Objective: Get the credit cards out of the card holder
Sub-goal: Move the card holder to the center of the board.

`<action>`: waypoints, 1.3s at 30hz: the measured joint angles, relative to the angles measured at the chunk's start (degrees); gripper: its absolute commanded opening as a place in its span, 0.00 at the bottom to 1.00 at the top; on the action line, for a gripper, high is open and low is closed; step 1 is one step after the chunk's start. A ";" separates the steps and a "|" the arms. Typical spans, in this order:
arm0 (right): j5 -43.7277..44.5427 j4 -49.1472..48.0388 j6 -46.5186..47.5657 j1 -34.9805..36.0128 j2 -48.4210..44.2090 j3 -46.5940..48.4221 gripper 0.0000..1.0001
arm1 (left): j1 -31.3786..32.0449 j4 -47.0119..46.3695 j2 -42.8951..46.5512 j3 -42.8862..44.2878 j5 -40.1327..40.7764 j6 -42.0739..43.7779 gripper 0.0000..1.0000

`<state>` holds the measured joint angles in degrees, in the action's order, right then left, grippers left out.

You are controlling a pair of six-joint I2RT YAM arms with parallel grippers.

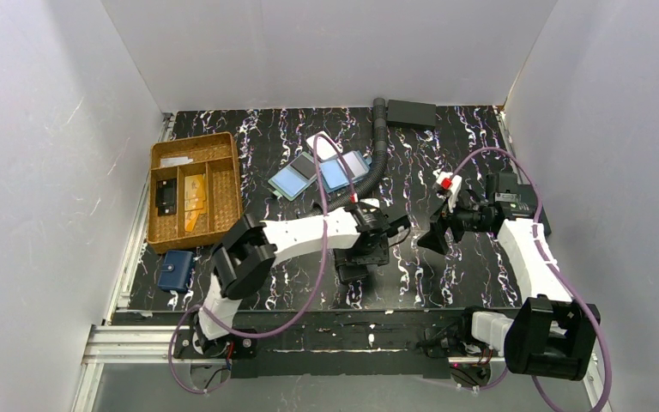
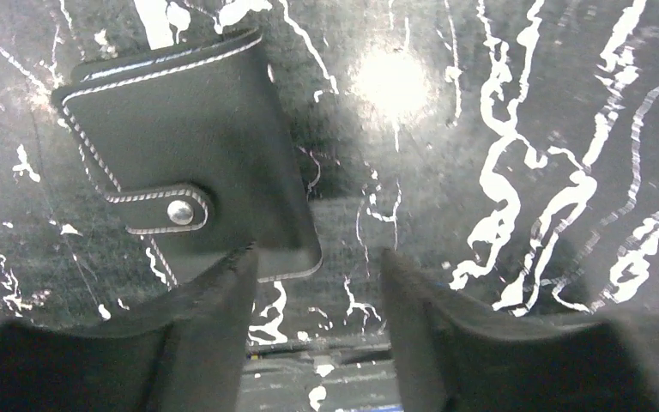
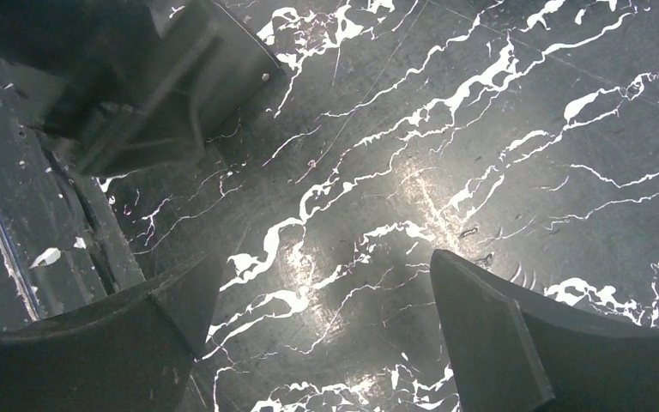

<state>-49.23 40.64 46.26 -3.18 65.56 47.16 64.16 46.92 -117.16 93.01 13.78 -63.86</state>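
Observation:
The card holder (image 2: 189, 146) is a black wallet with white stitching, shut by a snap tab, lying flat on the marbled table. In the top view it is the dark shape (image 1: 347, 275) under the left arm's tip. My left gripper (image 2: 313, 287) is open just above the table, and its left finger (image 2: 214, 318) overlaps the wallet's near corner. My right gripper (image 3: 326, 292) is open and empty above bare table, to the right of the left one (image 1: 433, 236). No credit cards show.
A wicker basket (image 1: 223, 184) at the left holds a black item (image 1: 166, 199) and orange-tan flat pieces (image 1: 193, 204). A navy pouch (image 1: 175, 269) lies below it. Two overlapping blue-and-dark rectangles (image 1: 296, 178), a white tag (image 1: 320, 144) and a corrugated hose (image 1: 382, 146) lie at the back.

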 measured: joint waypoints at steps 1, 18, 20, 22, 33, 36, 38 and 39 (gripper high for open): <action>-0.31 0.17 0.66 -0.50 -0.07 -0.17 1.00 | 0.07 -0.90 1.22 -0.92 0.02 1.01 0.66; 0.70 7.15 5.11 -5.44 -12.17 -1.09 1.00 | -0.39 -27.06 72.04 -56.94 -4.59 22.25 0.98; 1.44 9.79 5.57 -5.44 -11.69 0.35 1.00 | -0.70 -28.20 80.26 -62.86 -4.52 21.07 0.98; 1.90 11.43 5.57 -5.44 -10.54 1.77 1.00 | -0.98 -29.44 86.38 -66.95 -4.68 19.71 0.98; 1.05 9.22 -0.48 -5.44 -8.61 2.89 1.00 | -1.05 -33.66 82.03 -69.09 -6.10 14.49 0.98; -0.24 6.69 -3.04 -4.61 -5.07 2.89 1.00 | -1.05 -34.27 77.05 -67.71 -5.44 13.11 0.98; -0.61 4.76 -5.31 -2.60 -1.75 2.86 1.00 | -1.05 -34.49 73.02 -65.79 -4.46 11.47 0.98; -0.61 3.76 -6.51 -0.94 -0.04 2.84 1.00 | -1.05 -34.49 72.46 -65.44 -4.26 11.21 0.98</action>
<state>-49.84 44.40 39.75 -4.12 65.52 50.00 63.11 12.43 -44.71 27.57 9.52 -52.64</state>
